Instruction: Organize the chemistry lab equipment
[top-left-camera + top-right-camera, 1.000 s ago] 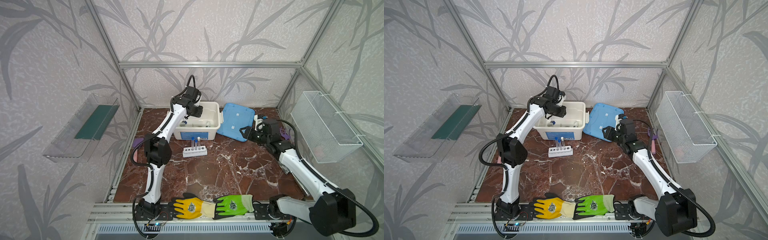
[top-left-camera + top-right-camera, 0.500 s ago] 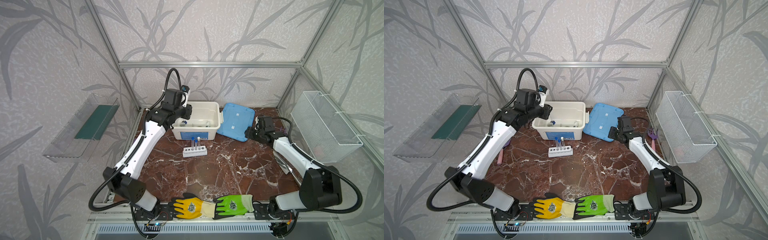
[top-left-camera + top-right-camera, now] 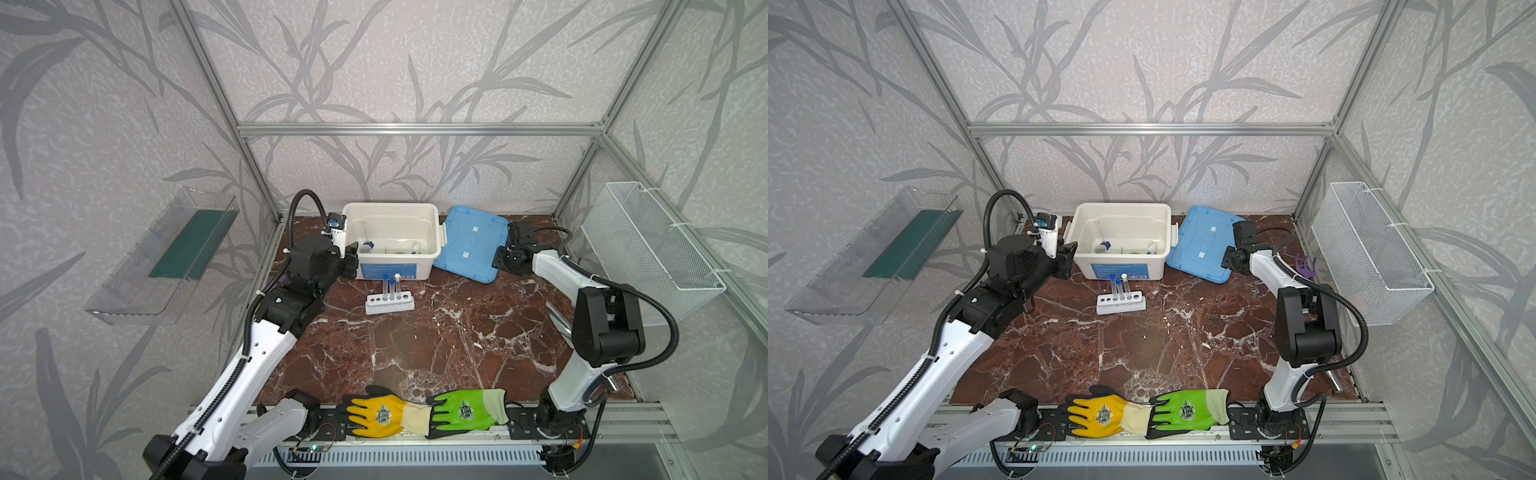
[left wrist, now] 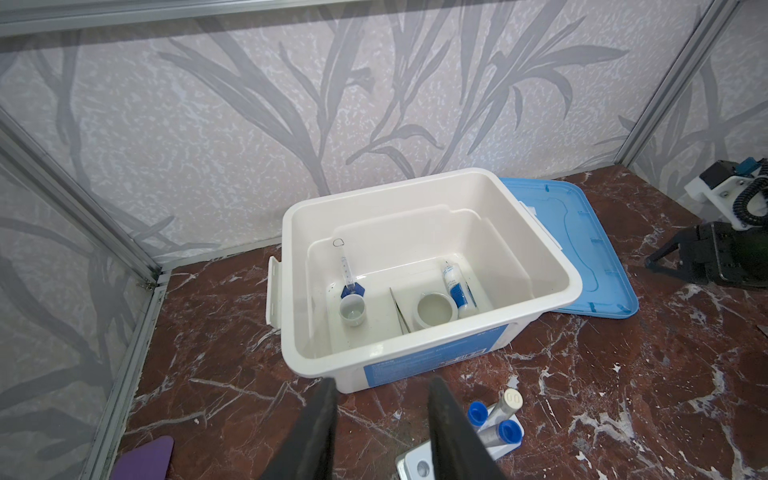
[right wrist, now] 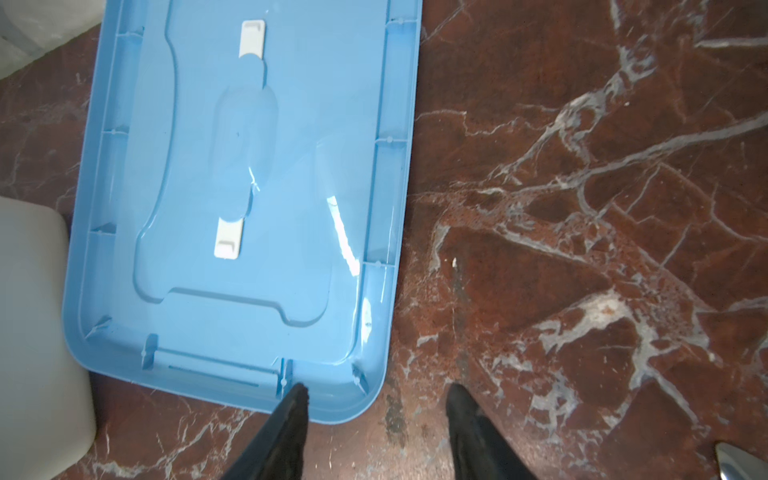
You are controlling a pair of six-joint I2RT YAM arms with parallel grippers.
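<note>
A white six-hole rack stands in front of the white bin and holds three capped test tubes. Inside the bin lie two white ceramic dishes, metal tweezers, a blue-labelled vial and a blue-based clear vessel. My left gripper is open and empty, hovering by the bin's front left corner. My right gripper is open at the near corner of the blue lid; one fingertip overlaps the lid's edge.
The blue lid lies upside down, right of the bin. Yellow and green gloves lie on the front rail. A wire basket hangs on the right wall, a clear shelf on the left. A purple tool lies at the right.
My left arm has drawn back from above the bin, toward the front left, and its gripper now sits higher by the bin's corner. My right arm has folded back, its gripper staying at the lid.
</note>
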